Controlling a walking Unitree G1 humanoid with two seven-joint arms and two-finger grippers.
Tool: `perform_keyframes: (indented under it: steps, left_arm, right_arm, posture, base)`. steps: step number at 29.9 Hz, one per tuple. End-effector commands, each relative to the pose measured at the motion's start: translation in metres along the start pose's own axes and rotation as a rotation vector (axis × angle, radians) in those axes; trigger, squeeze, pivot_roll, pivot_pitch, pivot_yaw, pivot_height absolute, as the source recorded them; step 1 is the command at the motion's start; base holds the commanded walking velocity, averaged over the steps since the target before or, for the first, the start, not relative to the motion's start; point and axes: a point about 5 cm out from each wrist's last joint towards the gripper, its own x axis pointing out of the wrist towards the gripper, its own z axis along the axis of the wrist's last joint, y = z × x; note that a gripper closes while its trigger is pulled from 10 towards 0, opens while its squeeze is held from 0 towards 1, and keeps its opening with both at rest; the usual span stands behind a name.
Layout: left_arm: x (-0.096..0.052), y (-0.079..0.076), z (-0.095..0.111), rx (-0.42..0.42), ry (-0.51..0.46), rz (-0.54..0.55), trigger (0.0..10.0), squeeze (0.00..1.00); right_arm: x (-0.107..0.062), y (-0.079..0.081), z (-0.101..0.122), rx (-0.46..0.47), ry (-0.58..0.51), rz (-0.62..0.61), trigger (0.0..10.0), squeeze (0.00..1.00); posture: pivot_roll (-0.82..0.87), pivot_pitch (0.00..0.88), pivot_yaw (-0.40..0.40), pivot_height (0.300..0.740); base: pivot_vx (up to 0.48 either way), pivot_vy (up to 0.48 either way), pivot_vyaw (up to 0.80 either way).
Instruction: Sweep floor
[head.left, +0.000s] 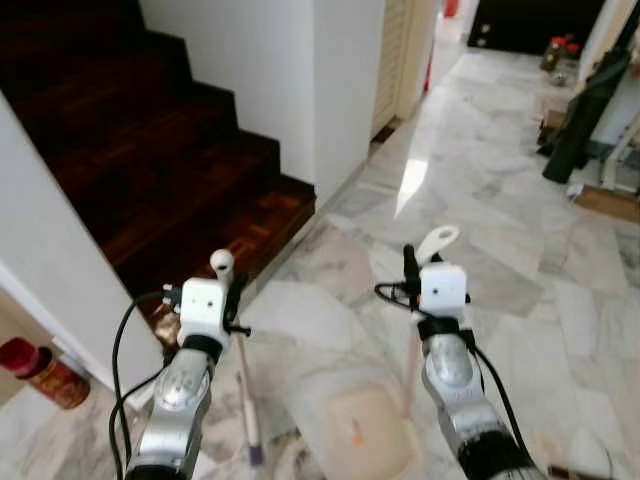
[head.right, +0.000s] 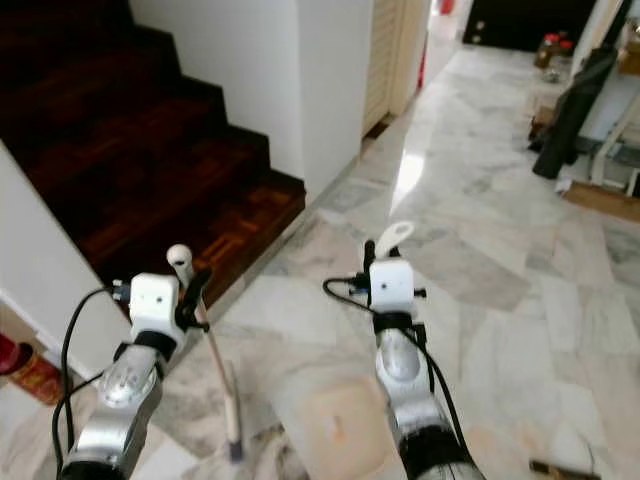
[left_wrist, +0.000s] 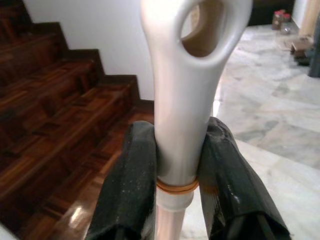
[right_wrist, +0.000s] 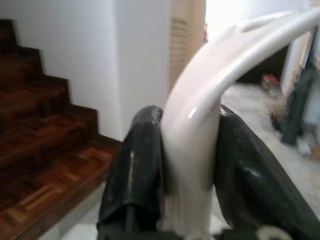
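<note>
Both my grippers are clamped on long handles. My left gripper (left_wrist: 177, 160) has its two black fingers (left_wrist: 127, 185) pressed against the cream broom handle (left_wrist: 175, 130), just below the hanging loop at its top; a thin orange band rings the shaft right between the fingers. Below that gripper the shaft runs down toward the marble floor (head.left: 520, 250), just to the right of my left forearm. My right gripper (right_wrist: 187, 165) pinches the curved white dustpan handle (right_wrist: 200, 125) the same way, fingers tight on either side. Straight down from that grip and a little toward my left gripper, the pale dustpan tray (head.left: 365, 430) rests flat on the floor with a small orange speck in it.

Judging the job: both tools are in hand and the pan is set down, so I seem to be mid-sweep, not finished. I can make out no clear pile of dirt, and a wide stretch of floor ahead of both grippers looks unswept or at least unvisited. The dark wooden staircase (head.left: 150, 150) rises beyond my left gripper.

Glossy and pale grey-veined, the floor shows a bright window glare well ahead of my right gripper; any fine dust is too small to tell.
</note>
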Motion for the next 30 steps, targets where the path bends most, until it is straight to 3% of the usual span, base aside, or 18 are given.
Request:
perform_keyframes:
  steps: [1, 30]
  left_arm:
    - [0.0037, 0.006, 0.0114, 0.009, -0.052, 0.011, 10.0, 0.0]
    - [0.0026, 0.0064, 0.0091, 0.017, -0.043, -0.003, 10.0, 0.0]
  right_arm:
    - [0.0071, 0.0017, 0.0117, -0.011, -0.055, 0.014, 10.0, 0.0]
    - [0.0068, 0.0035, 0.0105, 0.0, -0.05, 0.014, 10.0, 0.0]
  posture:
    - [0.08, 0.007, 0.041, 0.74]
    - [0.08, 0.0, 0.048, 0.74]
  base:
    - [0.289, 0.0, 0.0]
    - [0.288, 0.0, 0.0]
